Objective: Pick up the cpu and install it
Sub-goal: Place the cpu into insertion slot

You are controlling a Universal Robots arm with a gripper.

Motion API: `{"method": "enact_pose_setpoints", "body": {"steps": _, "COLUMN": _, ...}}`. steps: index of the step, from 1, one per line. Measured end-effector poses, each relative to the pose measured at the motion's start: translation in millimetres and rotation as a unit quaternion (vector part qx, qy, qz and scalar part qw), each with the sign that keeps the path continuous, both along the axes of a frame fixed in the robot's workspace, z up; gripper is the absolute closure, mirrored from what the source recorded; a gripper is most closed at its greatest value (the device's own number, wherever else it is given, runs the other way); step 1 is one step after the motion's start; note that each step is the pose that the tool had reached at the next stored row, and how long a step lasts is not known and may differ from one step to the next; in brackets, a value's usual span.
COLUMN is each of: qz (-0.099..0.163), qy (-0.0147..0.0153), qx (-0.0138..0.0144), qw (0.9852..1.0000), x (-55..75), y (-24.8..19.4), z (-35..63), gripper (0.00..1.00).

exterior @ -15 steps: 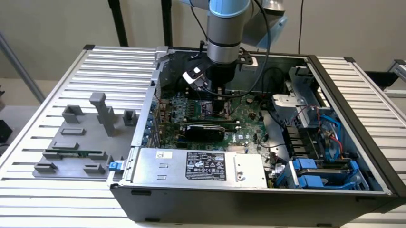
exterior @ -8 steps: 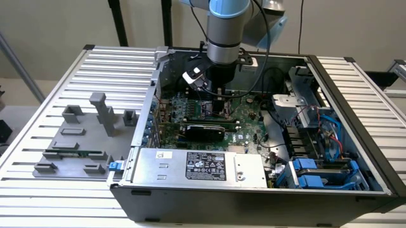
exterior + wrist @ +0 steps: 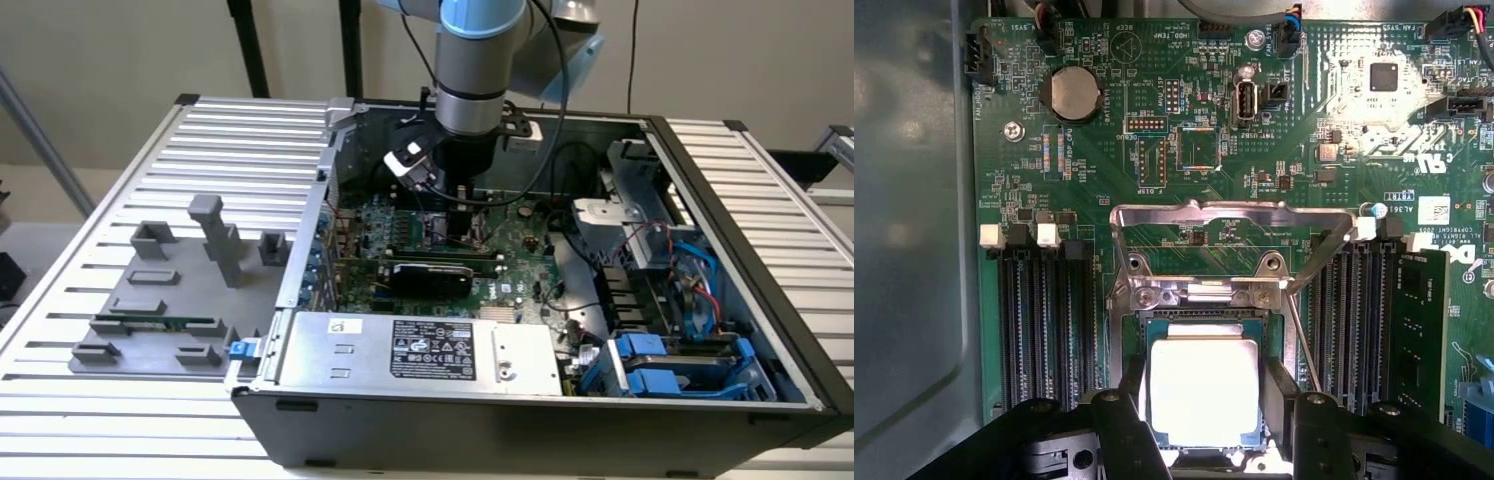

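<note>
Exterior view first: I see the slatted desk (image 3: 120, 150) carrying the open computer case (image 3: 534, 430), with the Universal Robots arm (image 3: 474, 60) reaching straight down into it over the green motherboard (image 3: 521, 270), beyond the silver power supply (image 3: 427, 350) at the near wall. On my wrist view, the board's memory slots (image 3: 1044, 320) flank the processor socket (image 3: 1199, 318), whose metal load plate (image 3: 1229, 215) stands flipped open toward the coin cell (image 3: 1074, 93). The cpu (image 3: 1204, 385) is directly between the black fingers (image 3: 1129, 430) of the claw (image 3: 1212, 400), silver top facing the camera. I read the claw as closed on it, jaws spread wide only because the chip is wide, one finger against each opposite edge. The relation that matters: the chip sits squarely over the socket opening, its edges parallel to the socket frame, so nothing lies off to either side of the claw. Being square, it has no long axis to line up. I cannot tell whether it is hovering just above the socket or already resting in it.
</note>
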State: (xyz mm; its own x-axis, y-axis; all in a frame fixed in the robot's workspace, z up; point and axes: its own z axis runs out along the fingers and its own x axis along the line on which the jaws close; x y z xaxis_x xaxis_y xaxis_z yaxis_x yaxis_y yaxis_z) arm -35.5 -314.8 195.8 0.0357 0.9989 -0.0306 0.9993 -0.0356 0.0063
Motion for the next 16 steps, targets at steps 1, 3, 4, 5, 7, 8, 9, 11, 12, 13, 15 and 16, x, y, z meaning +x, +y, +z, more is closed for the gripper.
{"method": "enact_pose_setpoints", "body": {"steps": 1, "qz": 0.0, "qy": 0.0, "qx": 0.0, "qw": 1.0, "x": 0.1, "y": 0.1, "z": -0.1, "gripper": 0.45}}
{"method": "enact_pose_setpoints", "body": {"steps": 3, "qz": 0.0, "qy": -0.0001, "qx": -0.0001, "qw": 1.0, "x": 0.1, "y": 0.3, "z": -0.2, "gripper": 0.45}}
{"method": "enact_pose_setpoints", "body": {"steps": 4, "qz": 0.0, "qy": -0.0001, "qx": -0.0002, "qw": 1.0, "x": 0.1, "y": 0.3, "z": -0.3, "gripper": 0.45}}
{"method": "enact_pose_setpoints", "body": {"steps": 5, "qz": 0.0, "qy": -0.0001, "qx": -0.0002, "qw": 1.0, "x": 0.1, "y": 0.4, "z": -0.3, "gripper": 0.45}}
{"method": "enact_pose_setpoints", "body": {"steps": 7, "qz": 0.0, "qy": -0.0001, "qx": -0.0003, "qw": 1.0, "x": 0.1, "y": 0.4, "z": -0.4, "gripper": 0.45}}
{"method": "enact_pose_setpoints", "body": {"steps": 8, "qz": 0.0, "qy": -0.0001, "qx": -0.0004, "qw": 1.0, "x": 0.1, "y": 0.5, "z": -0.4, "gripper": 0.45}}
{"method": "enact_pose_setpoints", "body": {"steps": 9, "qz": 0.0, "qy": -0.0001, "qx": -0.0005, "qw": 1.0, "x": 0.1, "y": 0.5, "z": -0.4, "gripper": 0.45}}
{"method": "enact_pose_setpoints", "body": {"steps": 11, "qz": 0.0, "qy": -0.0001, "qx": -0.0007, "qw": 1.0, "x": 0.1, "y": 0.5, "z": -0.5, "gripper": 0.45}}
{"method": "enact_pose_setpoints", "body": {"steps": 12, "qz": 0.0, "qy": -0.0001, "qx": -0.0008, "qw": 1.0, "x": 0.1, "y": 0.5, "z": -0.5, "gripper": 0.45}}
{"method": "enact_pose_setpoints", "body": {"steps": 13, "qz": 0.0, "qy": -0.0006, "qx": -0.0001, "qw": 1.0, "x": 0.3, "y": 0.8, "z": -1.0, "gripper": 0.44}}
{"method": "enact_pose_setpoints", "body": {"steps": 15, "qz": 0.0, "qy": -0.0007, "qx": -0.0002, "qw": 1.0, "x": 0.4, "y": 0.9, "z": -1.2, "gripper": 0.44}}
{"method": "enact_pose_setpoints", "body": {"steps": 16, "qz": 0.0, "qy": -0.0003, "qx": -0.0007, "qw": 1.0, "x": 0.2, "y": 0.7, "z": -0.8, "gripper": 0.38}}
